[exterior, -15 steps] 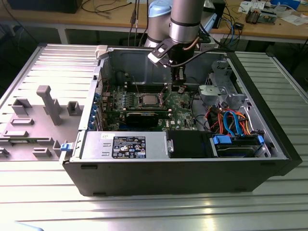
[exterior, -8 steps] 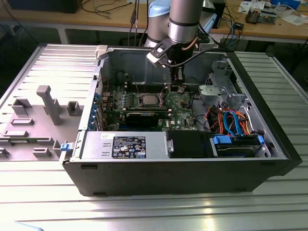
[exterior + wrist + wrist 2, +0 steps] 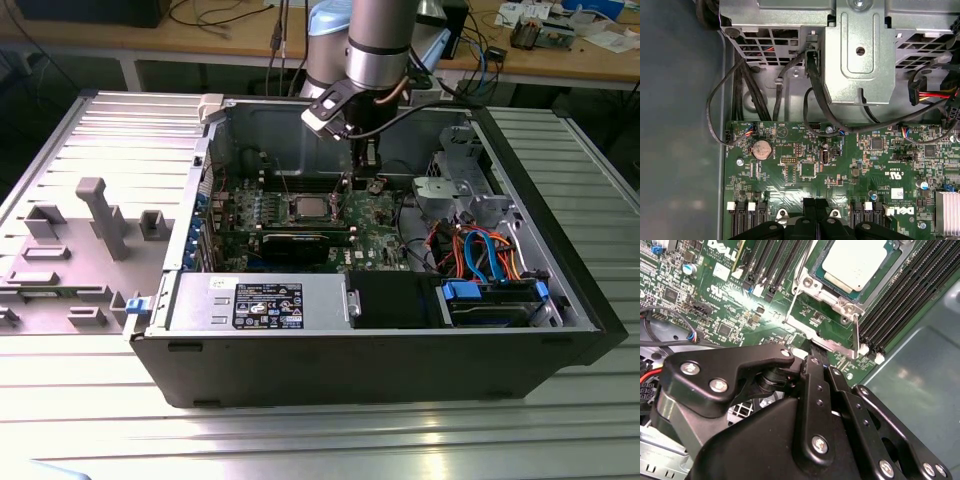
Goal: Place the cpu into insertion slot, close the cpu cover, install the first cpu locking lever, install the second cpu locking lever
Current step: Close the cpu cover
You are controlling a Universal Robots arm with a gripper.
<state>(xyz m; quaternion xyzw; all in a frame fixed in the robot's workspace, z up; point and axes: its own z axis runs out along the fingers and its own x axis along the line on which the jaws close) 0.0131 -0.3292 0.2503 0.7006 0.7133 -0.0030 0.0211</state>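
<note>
Cpu [image 3: 855,264] sits partly cut off, claw [image 3: 816,351] closed at cpu cover [image 3: 837,345].

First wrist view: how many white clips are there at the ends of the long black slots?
4. Two white clips sit side by side on one side of the gripper, two more on its other side. The gripper may hide others.

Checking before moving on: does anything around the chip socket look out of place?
The metal cover stands swung open beside the seated chip, not closed; the gripper is at its edge. Nothing looks damaged.
</note>
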